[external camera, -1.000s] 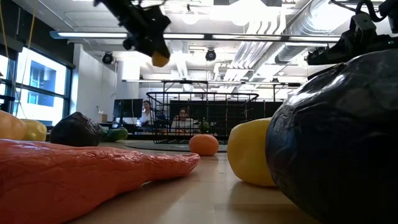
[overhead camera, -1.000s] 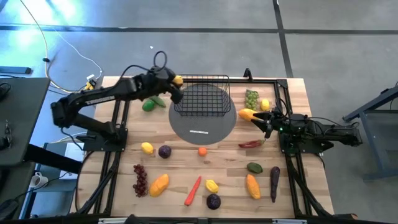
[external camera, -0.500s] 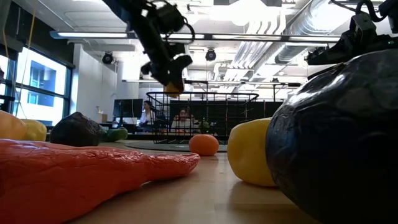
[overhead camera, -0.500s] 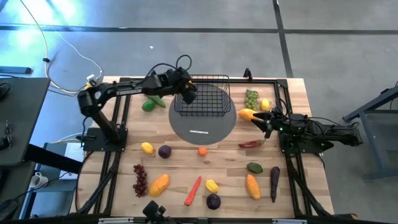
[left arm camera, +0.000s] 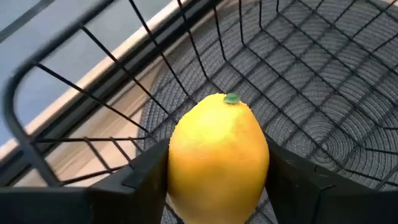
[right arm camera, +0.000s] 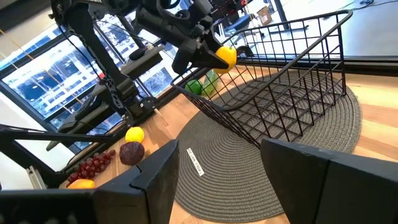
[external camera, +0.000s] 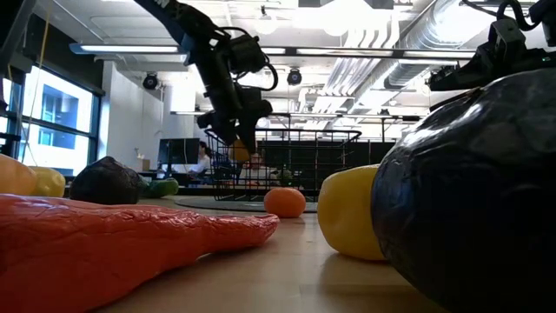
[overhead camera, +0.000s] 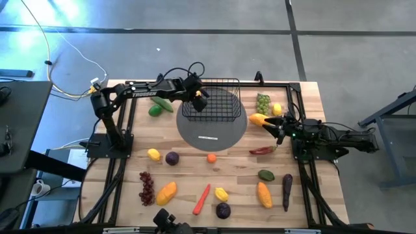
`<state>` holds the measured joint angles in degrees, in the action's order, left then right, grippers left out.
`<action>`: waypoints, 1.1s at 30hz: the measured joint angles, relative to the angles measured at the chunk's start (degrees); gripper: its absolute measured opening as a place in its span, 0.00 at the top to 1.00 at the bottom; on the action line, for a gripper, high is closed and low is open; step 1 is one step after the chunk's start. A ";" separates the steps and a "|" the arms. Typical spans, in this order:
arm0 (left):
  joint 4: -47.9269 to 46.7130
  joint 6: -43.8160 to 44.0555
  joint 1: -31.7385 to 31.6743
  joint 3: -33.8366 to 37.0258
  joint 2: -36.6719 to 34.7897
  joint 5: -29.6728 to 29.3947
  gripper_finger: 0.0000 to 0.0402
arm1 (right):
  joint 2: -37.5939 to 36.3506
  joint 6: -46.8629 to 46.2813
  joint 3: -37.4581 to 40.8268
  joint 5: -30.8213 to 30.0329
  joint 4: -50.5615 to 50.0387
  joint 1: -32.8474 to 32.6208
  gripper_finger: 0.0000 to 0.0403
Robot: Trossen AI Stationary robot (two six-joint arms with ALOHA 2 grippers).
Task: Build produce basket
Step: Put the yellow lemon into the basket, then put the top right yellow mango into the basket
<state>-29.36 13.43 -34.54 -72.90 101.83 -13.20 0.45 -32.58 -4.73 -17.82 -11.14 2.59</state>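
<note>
The black wire basket (overhead camera: 214, 103) stands on the grey round mat (overhead camera: 211, 135) at the table's far middle. My left gripper (overhead camera: 199, 97) is shut on a yellow lemon (left arm camera: 217, 157) over the basket's left end, about level with its rim (external camera: 295, 133). The gripper and lemon also show in the right wrist view (right arm camera: 224, 56). My right gripper (overhead camera: 276, 123) is open and empty at the right, beside an orange mango (overhead camera: 258, 119). The other produce lies loose on the table. My left gripper pinches the lemon's two opposite sides (left arm camera: 174, 163) between its two fingers, around the lemon's middle. The fingers slant down from the table's left. The lemon's tip with its green stem mark (left arm camera: 232, 98) points away from the gripper. The lemon is lifted clear of the basket floor.
Green grapes (overhead camera: 262, 103) and a lemon (overhead camera: 277, 108) lie at the far right, with a red chili (overhead camera: 262, 150) below them. A cucumber (overhead camera: 162, 103) lies left of the basket. Red grapes (overhead camera: 147, 187), a carrot (overhead camera: 202, 199), plums, mangoes and an eggplant (overhead camera: 286, 191) fill the near part.
My left gripper has carried the lemon toward the table's right edge and down, from beside the basket's left end to over it, sinking to about rim height. It has stayed shut on the lemon.
</note>
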 joint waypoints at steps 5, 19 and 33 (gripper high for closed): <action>-0.14 0.88 0.04 0.00 0.47 0.09 0.43 | 0.01 -0.02 -0.01 0.00 0.00 0.01 0.48; 0.02 2.97 0.35 0.00 0.48 -2.00 0.34 | 0.02 -0.02 -0.02 0.00 0.02 0.01 0.48; -9.09 -0.45 1.72 -10.49 0.43 -3.56 0.28 | 0.02 -0.02 -0.02 0.00 0.02 0.00 0.48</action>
<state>-38.45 12.98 -32.83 -83.40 102.26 -16.76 0.47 -32.60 -4.75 -17.82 -11.12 2.59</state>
